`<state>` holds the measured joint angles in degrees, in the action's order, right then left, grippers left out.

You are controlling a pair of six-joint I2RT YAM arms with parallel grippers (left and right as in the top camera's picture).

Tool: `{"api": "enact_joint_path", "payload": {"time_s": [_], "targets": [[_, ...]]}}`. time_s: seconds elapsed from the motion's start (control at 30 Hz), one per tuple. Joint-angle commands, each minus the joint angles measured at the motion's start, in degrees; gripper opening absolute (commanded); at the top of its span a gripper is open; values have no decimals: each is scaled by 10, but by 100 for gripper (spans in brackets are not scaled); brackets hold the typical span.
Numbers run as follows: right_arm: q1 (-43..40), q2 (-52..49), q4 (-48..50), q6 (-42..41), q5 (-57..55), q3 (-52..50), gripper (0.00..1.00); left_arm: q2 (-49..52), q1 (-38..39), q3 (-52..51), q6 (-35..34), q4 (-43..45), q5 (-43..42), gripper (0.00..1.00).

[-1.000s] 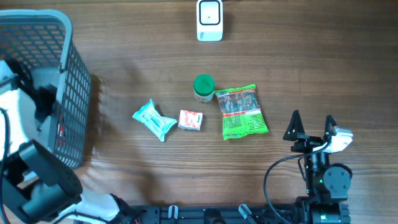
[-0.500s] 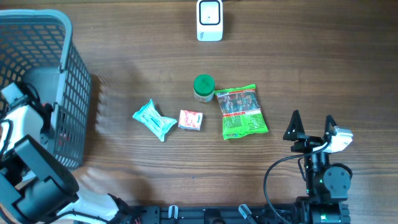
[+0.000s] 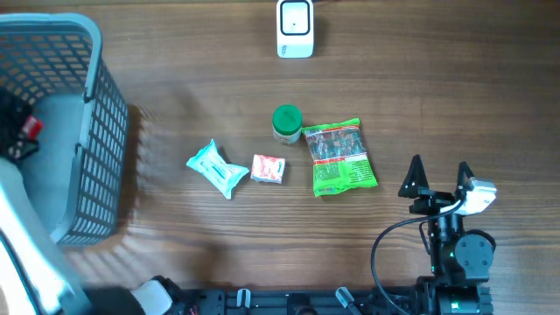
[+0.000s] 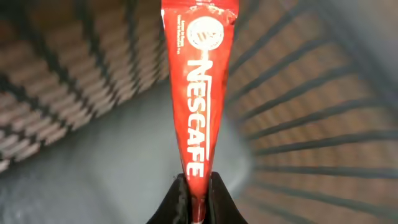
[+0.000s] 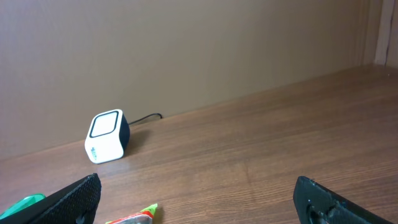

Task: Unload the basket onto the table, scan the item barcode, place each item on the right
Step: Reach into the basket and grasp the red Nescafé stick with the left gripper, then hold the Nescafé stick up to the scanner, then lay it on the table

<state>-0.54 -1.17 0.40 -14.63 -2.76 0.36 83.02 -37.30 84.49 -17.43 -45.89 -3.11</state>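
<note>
Grey basket (image 3: 107,166) left, scanner (image 3: 295,28) top

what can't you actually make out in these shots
Barcode: the left wrist view shows only the logo face of the Nescafe sachet; no barcode seen.
Sachet's lower end: hidden in the shut left tool.
Overhead: the sachet is a tiny red patch inside the basket, unreadable.
Right wrist: green-lidded jar and green packet cut off by the bottom edge.
</note>
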Motion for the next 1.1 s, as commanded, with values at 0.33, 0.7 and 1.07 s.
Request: {"api": "enact_joint_path", "payload": {"time_s": [0.33, 0.7, 1.07], "targets": [[1, 4, 2, 10, 4, -1, 100, -195, 315, 8, 6, -36, -102, 4], [1, 4, 2, 10, 4, -1, 100, -55, 594, -47, 83, -28, -78, 4], [1, 4, 2, 10, 4, -1, 100, 15, 677, -163, 93, 51, -69, 4]]}}
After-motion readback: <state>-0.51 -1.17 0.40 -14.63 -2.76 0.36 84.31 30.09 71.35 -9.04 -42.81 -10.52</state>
